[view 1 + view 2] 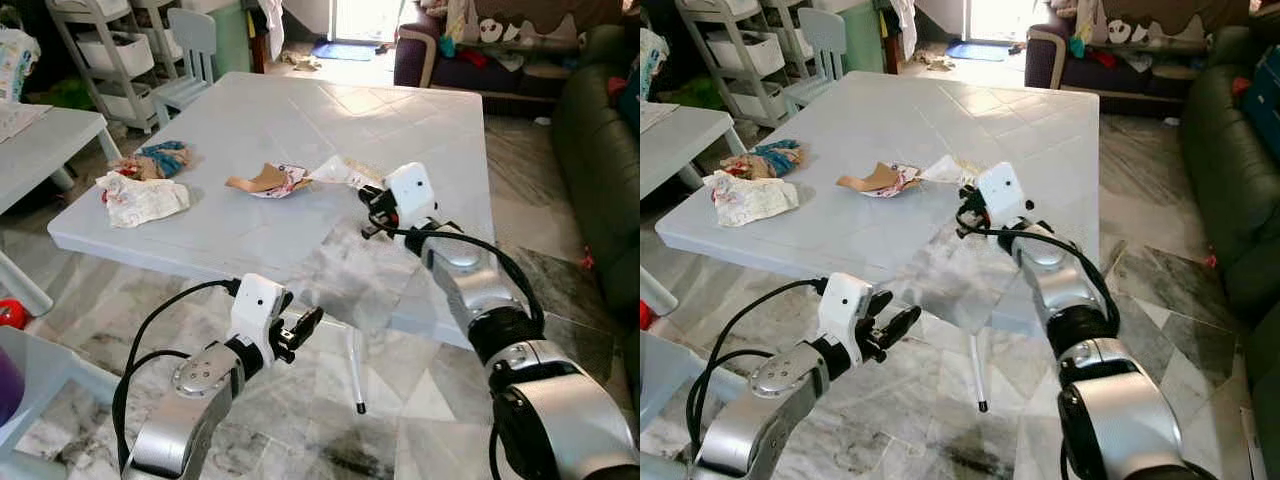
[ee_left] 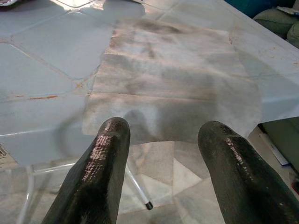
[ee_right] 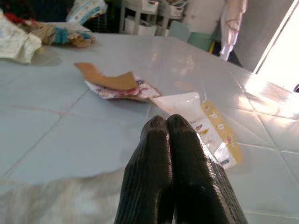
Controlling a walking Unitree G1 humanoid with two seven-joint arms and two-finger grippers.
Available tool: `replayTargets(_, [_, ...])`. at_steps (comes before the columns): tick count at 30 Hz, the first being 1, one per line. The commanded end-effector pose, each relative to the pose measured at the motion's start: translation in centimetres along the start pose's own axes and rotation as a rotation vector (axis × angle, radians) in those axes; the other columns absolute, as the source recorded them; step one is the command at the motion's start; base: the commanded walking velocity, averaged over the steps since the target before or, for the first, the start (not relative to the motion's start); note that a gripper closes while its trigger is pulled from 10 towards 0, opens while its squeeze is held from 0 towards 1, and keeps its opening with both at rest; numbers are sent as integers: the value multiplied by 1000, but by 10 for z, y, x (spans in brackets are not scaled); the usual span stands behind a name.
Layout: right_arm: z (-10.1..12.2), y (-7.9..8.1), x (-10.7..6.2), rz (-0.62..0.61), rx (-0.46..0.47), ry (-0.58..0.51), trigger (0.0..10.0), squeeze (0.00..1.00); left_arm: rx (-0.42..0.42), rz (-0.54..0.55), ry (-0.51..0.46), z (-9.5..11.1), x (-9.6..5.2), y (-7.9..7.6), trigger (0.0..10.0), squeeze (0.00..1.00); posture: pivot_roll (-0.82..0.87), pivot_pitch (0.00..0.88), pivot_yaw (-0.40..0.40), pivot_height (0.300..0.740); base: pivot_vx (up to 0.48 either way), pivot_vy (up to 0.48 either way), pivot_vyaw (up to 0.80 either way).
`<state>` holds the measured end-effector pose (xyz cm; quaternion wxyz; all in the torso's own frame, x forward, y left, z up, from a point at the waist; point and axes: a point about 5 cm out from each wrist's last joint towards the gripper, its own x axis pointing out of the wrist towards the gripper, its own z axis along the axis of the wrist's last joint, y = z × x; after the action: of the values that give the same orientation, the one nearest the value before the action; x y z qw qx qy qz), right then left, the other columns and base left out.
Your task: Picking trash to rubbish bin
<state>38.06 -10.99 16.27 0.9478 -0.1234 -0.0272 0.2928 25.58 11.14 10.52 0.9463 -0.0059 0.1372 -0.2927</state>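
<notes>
Left gripper is hanging just above the near edge of the pale blue table, its two black fingers standing spread wide apart. A thin translucent sheet is lying flat on the tabletop, reaching over the edge. A white table leg with a dark foot is resting on the marble floor.

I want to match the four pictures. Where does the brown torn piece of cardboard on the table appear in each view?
Left eye view: brown cardboard piece, mid-table, left of the right gripper.
Right eye view: same piece, again left of that gripper.
Left wrist view: not in it; translucent sheet beyond the open fingers.
Right wrist view: upper left of centre, beyond the shut fingers.
Shared landmark: white printed wrapper beside it, also.
</notes>
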Motion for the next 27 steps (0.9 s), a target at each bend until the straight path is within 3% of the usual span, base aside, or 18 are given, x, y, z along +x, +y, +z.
replayTargets(1, [-4,5,-7,97,-43,10,10000,812,9,19,-7,1,0,3,10000,0,-41,30,-22,740,0,0,0])
replayTargets(2, [-4,5,-7,97,-43,10,10000,812,9,19,-7,1,0,3,10000,0,-41,30,-22,740,0,0,0])
replayTargets(3, [-12,7,-17,152,-78,33,10000,1000,14,24,-18,2,0,4,10000,0,-44,30,-25,740,0,0,0])
replayTargets(6, [-25,12,-38,254,-142,74,10000,1000,25,26,-29,2,-1,5,10000,0,-48,32,-28,740,0,0,0])
replayTargets(15, [-35,21,-70,384,-153,124,10000,1000,31,28,-28,-1,-1,4,10000,0,-61,31,-32,740,0,0,0])
replayTargets(23, [-30,29,-72,375,-169,93,10000,1000,33,24,-40,2,3,4,10000,0,-70,29,-34,740,0,0,0])
replayTargets(27, [-25,40,-74,388,-186,66,10000,1000,31,25,-42,1,3,2,10000,0,-70,31,-31,740,0,0,0])
